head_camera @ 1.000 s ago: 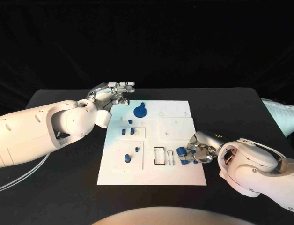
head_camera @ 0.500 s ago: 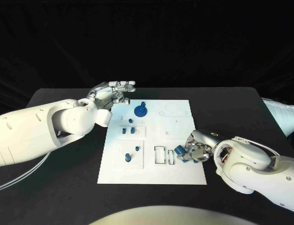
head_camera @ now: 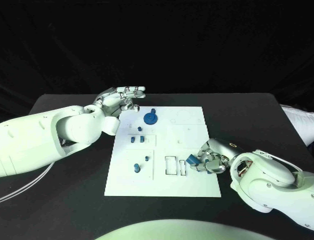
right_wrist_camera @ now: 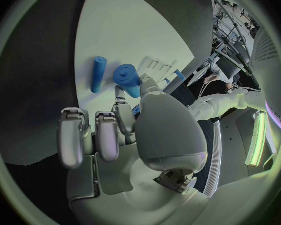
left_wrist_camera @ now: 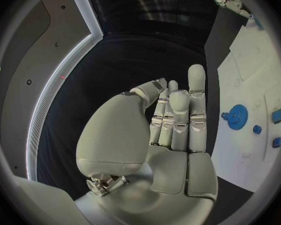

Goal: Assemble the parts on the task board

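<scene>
Right hand: the silver right hand (head_camera: 213, 161) is seen at the near right edge of the flat white task board (head_camera: 164, 187). A short blue cylinder part (head_camera: 191, 160) is pinched between its fingertips, just above the board, beside the small slots (head_camera: 173, 165).
Loose peg: in the right wrist view, a thin blue peg (right_wrist_camera: 98, 74) is seen standing upright on the board, just beside the held cylinder part (right_wrist_camera: 128, 80).
Middle of the board: small blue parts (head_camera: 136, 167) are seen in the left pockets, and more (head_camera: 136, 138) a little farther back.
Far end: a round blue gear part (head_camera: 150, 118) is seen near the far left corner.
Left hand: the silver left hand (head_camera: 121, 100) is held above the black worktop (head_camera: 70, 200) by that far corner. Nothing is held; the fingers are lined up close together and not curled.
What could go wrong: the cylinder could be dropped if the pinch is loosened too soon. It could be jammed if it is pushed down tilted. The loose peg could be knocked away by the fingers.
</scene>
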